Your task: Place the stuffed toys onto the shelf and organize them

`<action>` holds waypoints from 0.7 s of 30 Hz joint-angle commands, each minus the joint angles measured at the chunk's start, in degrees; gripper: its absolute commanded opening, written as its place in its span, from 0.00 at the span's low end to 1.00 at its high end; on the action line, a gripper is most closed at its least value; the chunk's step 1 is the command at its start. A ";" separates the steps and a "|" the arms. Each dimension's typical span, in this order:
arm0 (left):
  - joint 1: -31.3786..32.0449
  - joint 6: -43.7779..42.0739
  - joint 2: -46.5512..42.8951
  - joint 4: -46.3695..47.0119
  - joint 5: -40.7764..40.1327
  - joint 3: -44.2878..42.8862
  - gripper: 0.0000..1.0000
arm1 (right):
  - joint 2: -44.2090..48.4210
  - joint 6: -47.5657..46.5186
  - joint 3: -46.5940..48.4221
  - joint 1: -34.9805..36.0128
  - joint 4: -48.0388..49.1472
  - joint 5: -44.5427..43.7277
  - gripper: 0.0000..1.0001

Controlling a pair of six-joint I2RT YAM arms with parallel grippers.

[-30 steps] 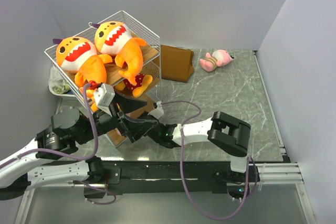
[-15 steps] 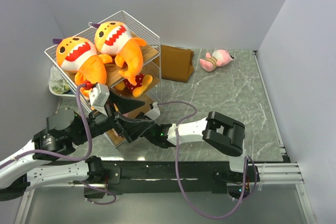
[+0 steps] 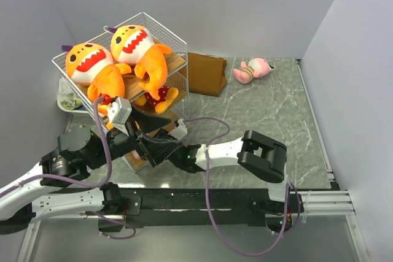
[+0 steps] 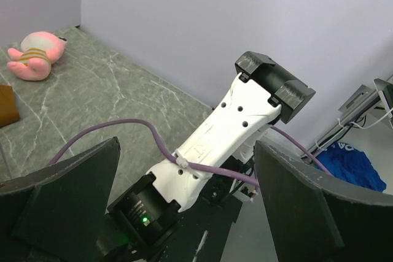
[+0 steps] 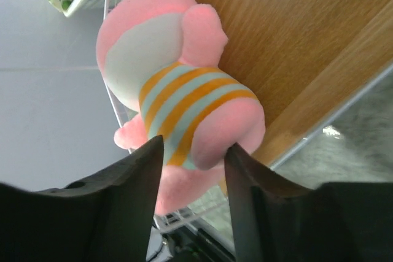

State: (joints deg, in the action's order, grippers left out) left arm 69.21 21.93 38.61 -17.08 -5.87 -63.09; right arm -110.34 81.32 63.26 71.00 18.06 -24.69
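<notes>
The right gripper (image 5: 193, 145) had just eased its jaws apart around the pink toy (image 5: 178, 90) lying on the shelf (image 5: 295, 41) board. This was probably a release. The left gripper (image 4: 186, 145) gaped wide and held nothing.

Open tabletop (image 3: 276, 118) right of the shelf (image 3: 177, 61)

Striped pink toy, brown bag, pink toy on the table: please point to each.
Striped pink toy (image 5: 184, 108): right wrist view, striped belly.
Brown bag (image 3: 206, 73): top view, front face.
Pink toy on the table (image 3: 253, 69): top view, body.
</notes>
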 commanded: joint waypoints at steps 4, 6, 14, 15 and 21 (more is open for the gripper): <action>0.22 -0.05 -0.82 0.47 -0.37 -1.86 0.96 | 11.81 -3.19 -6.04 0.19 2.42 -3.00 0.57; 0.31 -0.31 -0.99 0.30 -0.46 -2.04 0.96 | 15.76 -2.65 -9.46 0.10 1.45 -3.08 0.57; 0.22 -1.10 -1.08 -1.20 -0.64 -2.83 0.96 | 37.18 -5.65 -23.26 -3.06 -9.61 -11.43 0.57; 0.22 -1.10 -1.43 -1.03 -0.64 -2.57 0.97 | 39.39 -5.82 -24.75 -6.11 -10.50 -11.26 0.57; 0.22 -1.37 -1.96 0.30 -1.16 -0.54 0.96 | 50.04 -7.57 -29.78 -22.11 -17.44 -9.59 0.60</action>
State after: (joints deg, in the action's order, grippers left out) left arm 69.21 21.69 36.99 -18.35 -6.13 -63.75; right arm -64.71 75.75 34.63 57.43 6.92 -30.98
